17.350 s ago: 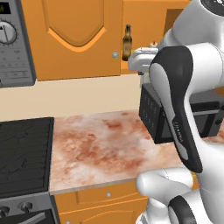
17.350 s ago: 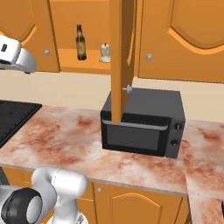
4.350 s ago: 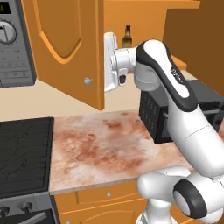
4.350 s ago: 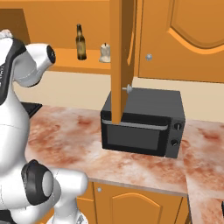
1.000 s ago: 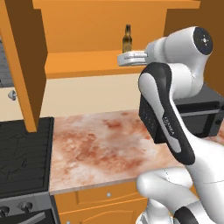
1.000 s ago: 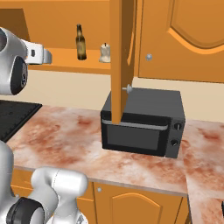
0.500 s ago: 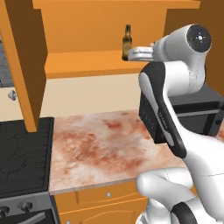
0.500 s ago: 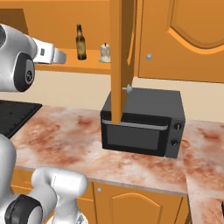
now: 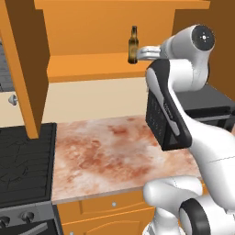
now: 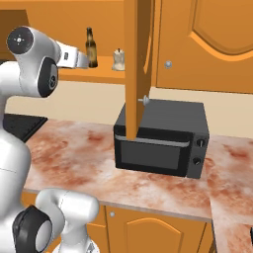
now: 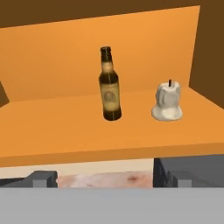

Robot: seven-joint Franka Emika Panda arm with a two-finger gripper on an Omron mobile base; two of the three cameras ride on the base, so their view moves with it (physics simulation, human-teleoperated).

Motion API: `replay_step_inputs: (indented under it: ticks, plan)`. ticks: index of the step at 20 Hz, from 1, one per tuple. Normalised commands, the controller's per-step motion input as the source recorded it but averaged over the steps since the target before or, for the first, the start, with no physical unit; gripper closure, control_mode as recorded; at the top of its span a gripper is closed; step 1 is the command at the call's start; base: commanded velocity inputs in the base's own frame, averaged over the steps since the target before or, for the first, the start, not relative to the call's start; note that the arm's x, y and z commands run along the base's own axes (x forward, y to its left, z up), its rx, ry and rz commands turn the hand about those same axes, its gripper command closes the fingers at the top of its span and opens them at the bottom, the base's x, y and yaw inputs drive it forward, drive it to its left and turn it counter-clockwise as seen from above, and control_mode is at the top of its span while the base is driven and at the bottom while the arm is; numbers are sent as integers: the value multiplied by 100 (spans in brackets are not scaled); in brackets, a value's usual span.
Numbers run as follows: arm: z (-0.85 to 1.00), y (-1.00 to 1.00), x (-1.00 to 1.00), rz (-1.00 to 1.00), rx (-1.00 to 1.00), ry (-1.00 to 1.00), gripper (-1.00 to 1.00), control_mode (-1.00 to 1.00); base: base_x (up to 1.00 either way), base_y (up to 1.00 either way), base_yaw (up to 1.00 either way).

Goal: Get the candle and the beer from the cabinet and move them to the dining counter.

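Arm (image 9: 183, 92): glossy white rounded shells, dark grey joint discs and black bands; one black panel bears faint lettering.

beer (image 10: 90, 46) and candle (image 10: 118, 59) upright on open cabinet (image 10: 74, 74) shelf, microwave (image 10: 160, 140) below.

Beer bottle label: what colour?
Tan, on the brown glass beer bottle; clearest in the hand view.

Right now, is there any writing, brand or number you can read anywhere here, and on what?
Beer: it has a tan label, but the print is too blurred to read.
Microwave: two knobs, no legible marks.
Candle: no text.
No readable text elsewhere.
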Motion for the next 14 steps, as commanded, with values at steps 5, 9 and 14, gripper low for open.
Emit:
replay_step_inputs:
  ticks: [5, 9, 14]
  plan:
    - [-18, -12, 53, 0, 1, 0, -100, -100, 0, 0, 0]
    - [-5, -2, 54, 0, 0, 0, -100, -100, 0, 0, 0]
    - [-2, 4, 57, 0, 0, -2, -100, -100, 0, 0, 0]
